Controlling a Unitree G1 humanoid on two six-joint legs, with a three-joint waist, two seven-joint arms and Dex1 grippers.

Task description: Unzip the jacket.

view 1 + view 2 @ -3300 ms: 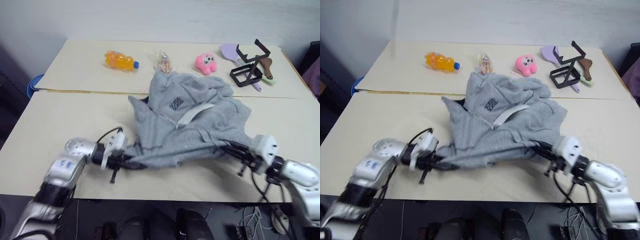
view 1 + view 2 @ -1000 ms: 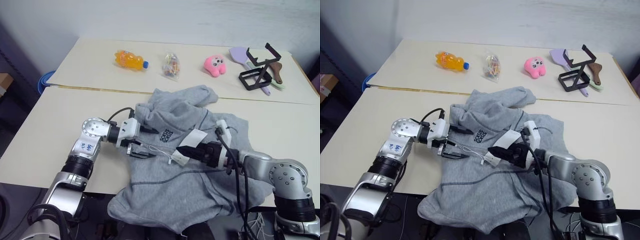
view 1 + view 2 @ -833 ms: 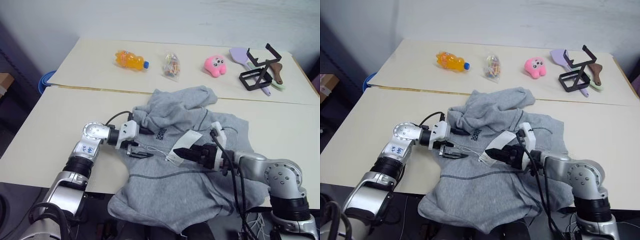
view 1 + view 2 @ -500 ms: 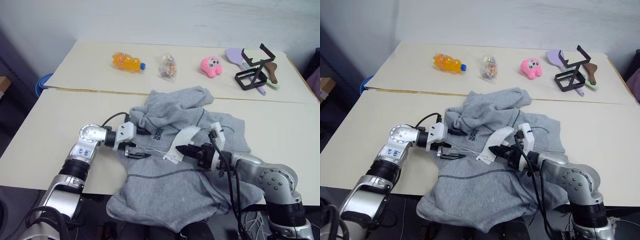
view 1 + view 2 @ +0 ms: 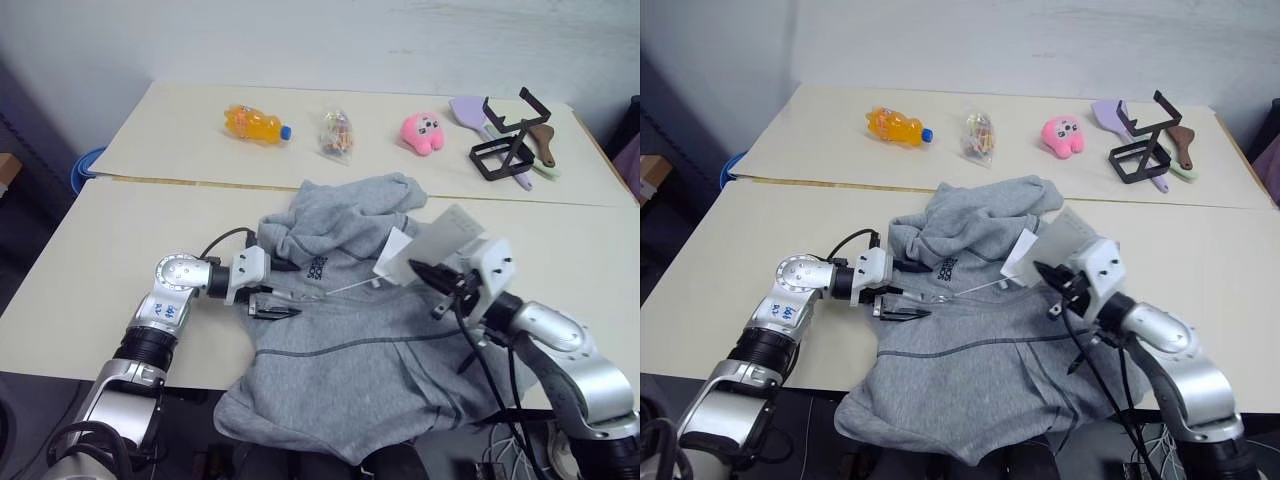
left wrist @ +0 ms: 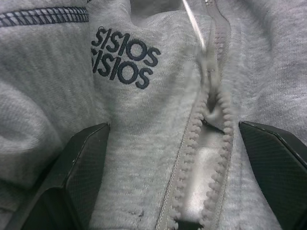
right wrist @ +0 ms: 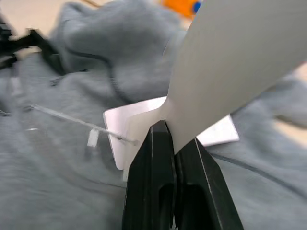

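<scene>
The light grey jacket (image 5: 350,345) lies crumpled on the near table, its lower part hanging over the front edge. My left gripper (image 5: 284,290) stands open at its chest. In the left wrist view the black fingers (image 6: 72,182) straddle the zipper (image 6: 204,139) beside the dark lettering (image 6: 125,57). My right gripper (image 5: 428,272) is shut on the white paper tag (image 7: 240,62), raised above the jacket on the right. A thin string (image 5: 345,288) runs taut from the tag down towards the zipper.
On the far table stand an orange bottle (image 5: 255,123), a snack bag (image 5: 336,132), a pink plush (image 5: 423,131), a black wire stand (image 5: 505,140) and a purple spatula (image 5: 468,106). A seam (image 5: 180,183) divides the two tables. A blue object (image 5: 85,165) sits at the left.
My right gripper has shut on the paper tag, rolled, and lifted it up and to the right, pulling the string taut. The left gripper has stayed open at the zipper.
</scene>
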